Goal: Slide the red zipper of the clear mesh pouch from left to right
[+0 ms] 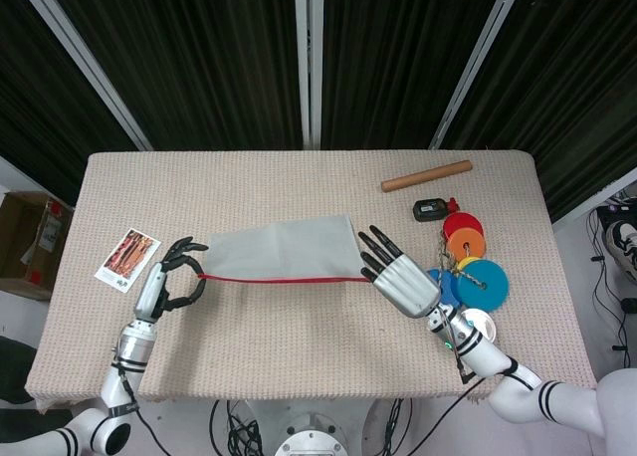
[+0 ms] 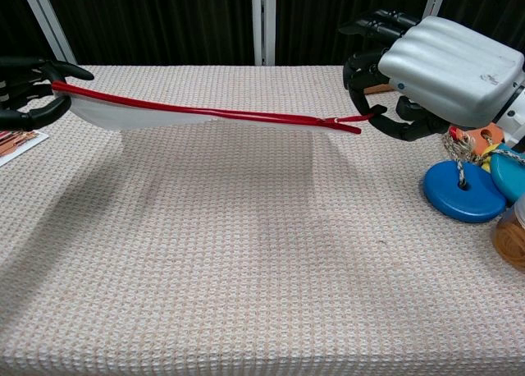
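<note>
Desk (image 2: 246, 294): a woven beige cloth covers it; the near half lies bare in the chest view.
Right hand (image 2: 426, 72): raised above the desk at the pouch's right end, knuckles up, fingers curled toward the thumb, pinching the red pull where the zipper line ends.
Left hand (image 1: 171, 277): raised at the opposite end, fingers curled around the pouch's left corner, holding it against the pull.
Clear mesh pouch (image 1: 284, 249): held clear of the desk between the two hands, its body sagging away behind the zipper edge, its shadow on the cloth beneath.
Red zipper (image 2: 213, 111): stretched taut, its long axis running left to right across the desk, sloping slightly down toward the right hand.
Key relation: the slider sits at the right hand, at or just beside the far right end of the track, so little or no travel appears to remain; any further pull goes rightward, along the axis and away from the left hand.
Task stage: judged near completion.
Coloured discs (image 1: 468, 267): strung together, just beside and behind the right hand.
Photo card (image 1: 127, 260): flat on the desk, beyond the left hand.
Wooden rod (image 1: 426, 175): at the far right of the desk.
</note>
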Controlling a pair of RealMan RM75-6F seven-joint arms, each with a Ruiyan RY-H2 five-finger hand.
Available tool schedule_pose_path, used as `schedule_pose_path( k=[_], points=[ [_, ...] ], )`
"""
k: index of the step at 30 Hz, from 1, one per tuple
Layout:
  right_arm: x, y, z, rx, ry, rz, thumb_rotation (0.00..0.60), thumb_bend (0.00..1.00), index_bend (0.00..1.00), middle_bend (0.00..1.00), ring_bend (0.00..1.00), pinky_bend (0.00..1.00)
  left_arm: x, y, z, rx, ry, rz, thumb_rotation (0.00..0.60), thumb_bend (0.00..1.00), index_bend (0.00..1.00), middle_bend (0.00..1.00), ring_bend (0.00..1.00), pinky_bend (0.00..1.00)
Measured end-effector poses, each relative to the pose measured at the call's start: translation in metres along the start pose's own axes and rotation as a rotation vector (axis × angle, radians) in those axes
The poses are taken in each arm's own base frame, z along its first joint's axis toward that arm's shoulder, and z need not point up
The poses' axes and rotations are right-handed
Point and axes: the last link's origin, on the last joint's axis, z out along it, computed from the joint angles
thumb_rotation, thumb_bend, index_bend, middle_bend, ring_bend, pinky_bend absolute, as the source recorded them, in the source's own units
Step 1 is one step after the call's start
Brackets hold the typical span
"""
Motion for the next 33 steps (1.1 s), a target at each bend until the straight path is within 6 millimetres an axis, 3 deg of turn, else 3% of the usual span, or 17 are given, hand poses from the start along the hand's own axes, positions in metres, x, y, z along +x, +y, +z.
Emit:
schedule_pose_path(
  k=[12, 16, 17, 19, 21, 23, 24, 27, 31, 33],
  points=[
    [-0.015, 0.01, -0.019, -0.038, -0.05, 0.011, 0.6, 0.54, 0.97, 0.32, 0.05, 0.0, -0.001, -0.012, -0.003, 0.016, 0.011, 0.064, 0.6, 0.51, 0.69, 0.27, 0.1, 0.15],
    [-0.019, 0.012, -0.023, -0.045, -0.076, 0.011, 0.6, 0.53, 0.91, 0.3, 0.02, 0.0, -0.003, -0.013, -0.005, 0.018, -0.004, 0.08, 0.6, 0.51, 0.68, 0.27, 0.1, 0.15],
    [-0.02, 0.013, -0.024, -0.048, -0.087, 0.013, 0.6, 0.52, 0.85, 0.29, 0.01, 0.0, -0.004, -0.014, -0.006, 0.017, -0.007, 0.091, 0.6, 0.5, 0.66, 0.26, 0.1, 0.15],
    [-0.022, 0.014, -0.026, -0.054, -0.108, 0.017, 0.6, 0.43, 0.63, 0.2, 0.0, 0.0, -0.004, -0.014, -0.006, 0.015, -0.017, 0.133, 0.6, 0.44, 0.55, 0.24, 0.1, 0.15],
    [-0.023, 0.015, -0.028, -0.068, -0.136, 0.02, 0.6, 0.25, 0.23, 0.08, 0.0, 0.0, -0.004, -0.016, -0.007, 0.016, -0.032, 0.201, 0.6, 0.3, 0.36, 0.19, 0.1, 0.15],
    [-0.021, 0.014, -0.029, -0.086, -0.159, 0.035, 0.6, 0.15, 0.06, 0.03, 0.0, 0.0, -0.003, -0.016, -0.008, 0.018, -0.046, 0.277, 0.6, 0.18, 0.21, 0.15, 0.09, 0.15],
    [-0.02, 0.013, -0.03, -0.095, -0.169, 0.047, 0.6, 0.1, 0.0, 0.01, 0.0, 0.0, -0.001, -0.016, -0.009, 0.018, -0.055, 0.336, 0.6, 0.16, 0.19, 0.15, 0.09, 0.15],
    [-0.013, 0.013, -0.033, -0.131, -0.2, 0.104, 0.6, 0.06, 0.0, 0.0, 0.0, 0.0, 0.003, -0.014, -0.013, 0.022, -0.072, 0.497, 0.6, 0.14, 0.17, 0.14, 0.09, 0.15],
    [-0.001, 0.024, -0.046, -0.206, -0.237, 0.18, 0.6, 0.06, 0.0, 0.01, 0.0, 0.0, 0.014, -0.006, -0.02, 0.036, -0.083, 0.698, 0.6, 0.13, 0.16, 0.14, 0.09, 0.15],
    [0.005, 0.035, -0.056, -0.26, -0.238, 0.215, 0.6, 0.09, 0.0, 0.08, 0.0, 0.04, 0.026, 0.001, -0.027, 0.053, -0.074, 0.772, 0.6, 0.13, 0.17, 0.15, 0.09, 0.15]
  ],
)
